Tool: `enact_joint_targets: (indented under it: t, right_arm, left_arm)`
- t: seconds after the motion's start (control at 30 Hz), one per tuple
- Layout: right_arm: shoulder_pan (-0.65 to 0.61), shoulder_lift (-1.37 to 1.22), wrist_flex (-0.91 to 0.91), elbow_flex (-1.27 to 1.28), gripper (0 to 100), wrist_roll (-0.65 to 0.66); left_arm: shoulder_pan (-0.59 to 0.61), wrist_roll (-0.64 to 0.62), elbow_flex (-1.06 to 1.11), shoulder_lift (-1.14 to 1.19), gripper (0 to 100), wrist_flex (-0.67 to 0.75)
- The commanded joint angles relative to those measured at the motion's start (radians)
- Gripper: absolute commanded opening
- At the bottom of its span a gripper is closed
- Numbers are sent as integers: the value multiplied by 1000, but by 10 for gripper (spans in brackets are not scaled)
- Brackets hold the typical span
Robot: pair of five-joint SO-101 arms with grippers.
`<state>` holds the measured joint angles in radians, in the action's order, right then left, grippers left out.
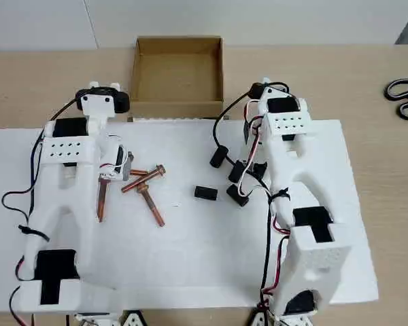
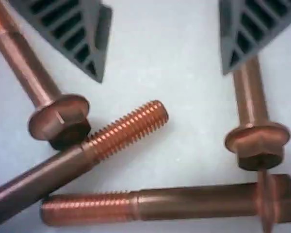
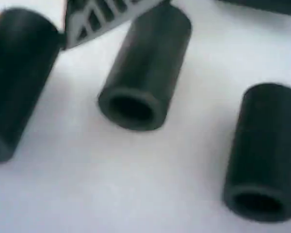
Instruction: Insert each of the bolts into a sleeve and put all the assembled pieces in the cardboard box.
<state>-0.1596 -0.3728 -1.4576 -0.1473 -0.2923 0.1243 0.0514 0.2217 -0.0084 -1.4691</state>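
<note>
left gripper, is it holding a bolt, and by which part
Nothing is held. The left gripper is open above the bolts, which all lie loose on the white sheet.

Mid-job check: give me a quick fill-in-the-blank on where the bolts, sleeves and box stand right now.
1. The cardboard box is ___.
2. The left wrist view shows ___ copper-coloured bolts lying on the white sheet.
3. The left gripper hangs over those bolts with its jaws ___.
4. None of the black sleeves in the right wrist view has a ___ in it.

Missing words: empty; four; open; bolt.
</note>
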Motion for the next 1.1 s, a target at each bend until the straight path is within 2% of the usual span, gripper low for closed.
enact_joint_targets:
  t: [0.0,0.53,0.7,0.97,1.07]
  right_arm:
    - [5,-1,13,-43,157,-8]
    - [16,-71,122,-43,154,-3]
    - [16,-87,119,-43,29,-2]
    - [36,-76,48,-48,2,0]
    - [53,-48,-50,-123,2,0]
  left_arm:
    - [-5,8,-35,-3,152,31]
    - [-2,8,-31,-3,148,37]
    - [-3,8,-22,-3,148,37]
    - [-5,8,-5,-3,148,37]
    - [-6,8,-12,-12,148,37]
